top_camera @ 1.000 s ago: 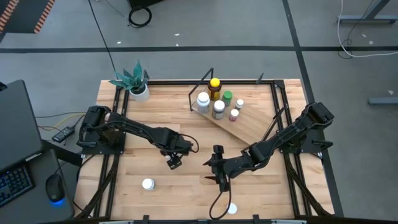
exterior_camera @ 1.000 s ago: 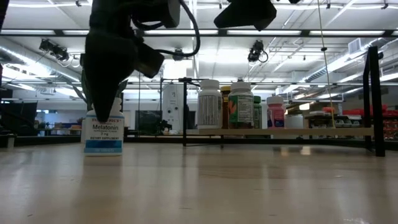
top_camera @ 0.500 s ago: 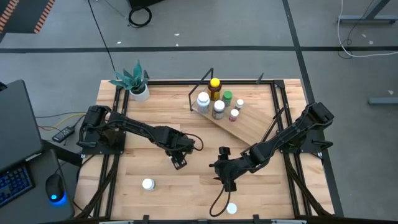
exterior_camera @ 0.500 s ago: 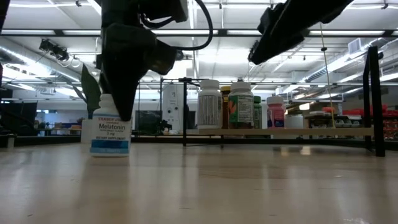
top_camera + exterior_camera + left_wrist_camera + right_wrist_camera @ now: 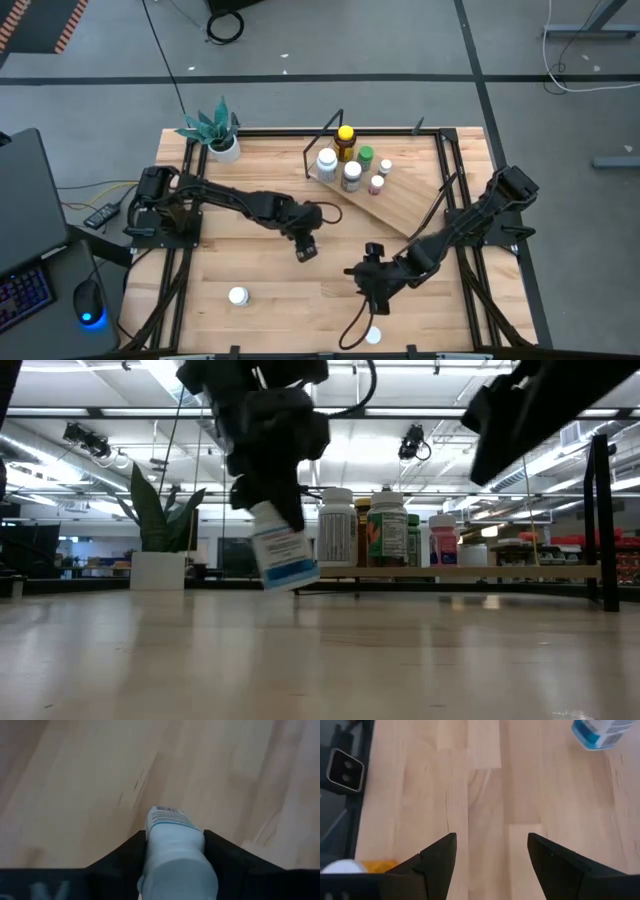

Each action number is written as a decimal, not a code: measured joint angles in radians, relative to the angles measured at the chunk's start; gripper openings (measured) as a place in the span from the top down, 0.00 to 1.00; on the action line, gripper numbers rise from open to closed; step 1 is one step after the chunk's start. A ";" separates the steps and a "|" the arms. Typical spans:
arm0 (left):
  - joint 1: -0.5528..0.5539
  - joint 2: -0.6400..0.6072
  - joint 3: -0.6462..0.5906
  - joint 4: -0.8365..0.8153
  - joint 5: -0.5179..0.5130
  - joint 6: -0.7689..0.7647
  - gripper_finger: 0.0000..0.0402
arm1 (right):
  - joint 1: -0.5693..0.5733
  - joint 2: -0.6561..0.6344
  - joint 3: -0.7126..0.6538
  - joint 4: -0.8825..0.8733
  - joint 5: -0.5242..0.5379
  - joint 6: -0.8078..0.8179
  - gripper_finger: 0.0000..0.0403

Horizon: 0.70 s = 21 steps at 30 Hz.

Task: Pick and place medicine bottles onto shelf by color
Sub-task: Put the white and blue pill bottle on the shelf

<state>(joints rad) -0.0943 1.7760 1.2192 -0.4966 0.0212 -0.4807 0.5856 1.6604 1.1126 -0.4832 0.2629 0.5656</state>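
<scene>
Overhead, table-level and two close wrist views, sharing tabletop (image 5: 250, 280).

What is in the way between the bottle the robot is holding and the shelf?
Nothing visible. The left gripper holds the white blue-labelled bottle tilted, off the table, and only bare tabletop shows between it and the shelf. Six bottles already fill the shelf's far end; the near part is free.

Grey concrete floor (image 5: 330, 60) surrounds the wooden table (image 5: 250, 280); at nine o'clock sits a dark desk (image 5: 30, 250). Ceiling strip lights (image 5: 160, 372) glow overhead.
</scene>
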 joint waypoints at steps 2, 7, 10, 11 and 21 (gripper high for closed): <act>0.009 0.000 0.001 0.032 0.001 0.035 0.56 | 0.009 0.000 0.000 -0.018 0.018 0.014 0.37; 0.026 0.013 0.058 -0.041 -0.002 0.141 0.54 | 0.015 0.000 0.000 -0.020 0.084 0.024 0.37; 0.027 0.050 0.115 -0.089 -0.006 0.211 0.53 | 0.006 0.000 0.000 -0.020 0.121 0.043 0.38; 0.026 0.069 0.137 -0.085 -0.005 0.229 0.53 | 0.003 0.000 0.000 -0.025 0.126 0.053 0.38; -0.001 0.262 0.322 -0.171 0.010 0.349 0.52 | 0.068 0.000 0.000 -0.172 0.092 0.298 0.39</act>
<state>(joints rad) -0.0957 2.0382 1.5411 -0.6676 0.0317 -0.1313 0.6536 1.6604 1.1126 -0.6552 0.3552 0.8634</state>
